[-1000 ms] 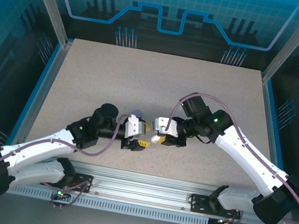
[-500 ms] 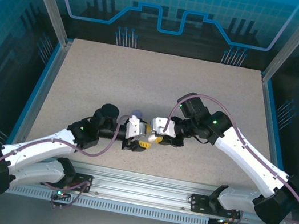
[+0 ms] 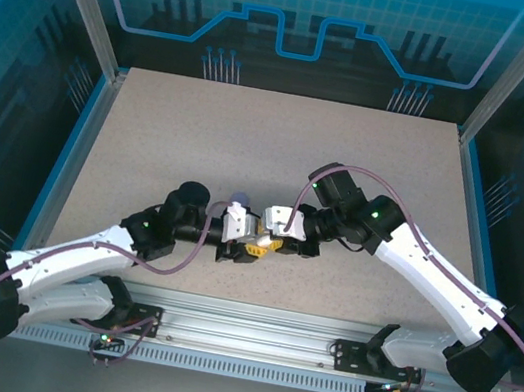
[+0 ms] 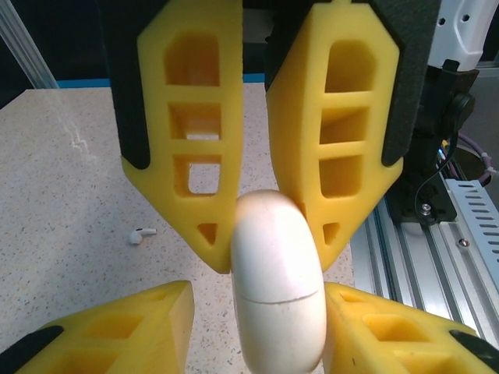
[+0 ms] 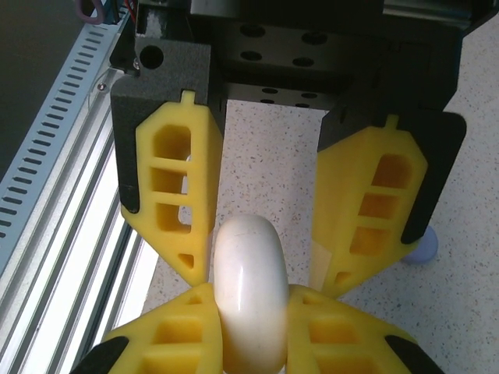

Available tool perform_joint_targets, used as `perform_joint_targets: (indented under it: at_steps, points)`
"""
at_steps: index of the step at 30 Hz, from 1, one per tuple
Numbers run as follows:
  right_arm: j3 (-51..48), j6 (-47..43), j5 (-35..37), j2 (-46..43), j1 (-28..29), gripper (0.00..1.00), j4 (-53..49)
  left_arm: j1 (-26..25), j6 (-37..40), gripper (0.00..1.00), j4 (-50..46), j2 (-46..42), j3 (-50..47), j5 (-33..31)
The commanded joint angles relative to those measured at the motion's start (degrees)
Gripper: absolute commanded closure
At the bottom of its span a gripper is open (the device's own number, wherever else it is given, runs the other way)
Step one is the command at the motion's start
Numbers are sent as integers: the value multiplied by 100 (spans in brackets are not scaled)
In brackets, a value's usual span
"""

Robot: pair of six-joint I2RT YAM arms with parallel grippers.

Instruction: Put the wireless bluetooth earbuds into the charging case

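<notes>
Grippers meet over the table (image 3: 251, 143), toward its near edge. We see the right gripper (image 5: 251, 296) clamped narrow on the white charging case (image 4: 279, 327), which stands on edge. The left gripper (image 4: 261, 292) stands partly wide around the same case, one finger touching it, the other apart. A white earbud (image 4: 141, 234) lies on the table on the far side, apart from the case.

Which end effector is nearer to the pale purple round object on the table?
Left. The pale purple object sits close beside the left end effector, on its far side. The right end effector comes in from the opposite side, so it is farther away.
</notes>
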Motion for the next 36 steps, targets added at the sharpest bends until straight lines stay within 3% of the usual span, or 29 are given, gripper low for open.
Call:
perform_joint_targets:
  at_steps: [1, 14, 18, 21, 24, 36]
  points:
    - [26, 105, -192, 22, 116, 88, 86, -50, -71, 57, 137, 47, 111, 192]
    - [-32, 157, -205, -9, 158, 88, 68, -56, -88, 77, 180, 17, 120, 181]
    - [-84, 338, -204, -37, 139, 81, 133, -53, -125, 84, 203, -38, 105, 82]
    - [-191, 628, -328, -170, 19, 67, 309, -57, -114, 84, 243, -82, 51, 24]
    - [-472, 816, -471, -418, -135, 60, 584, -51, -123, 84, 246, -108, 32, 35]
    - [-771, 1091, -669, -693, -383, 57, 960, -48, -114, 84, 269, -132, 15, 83]
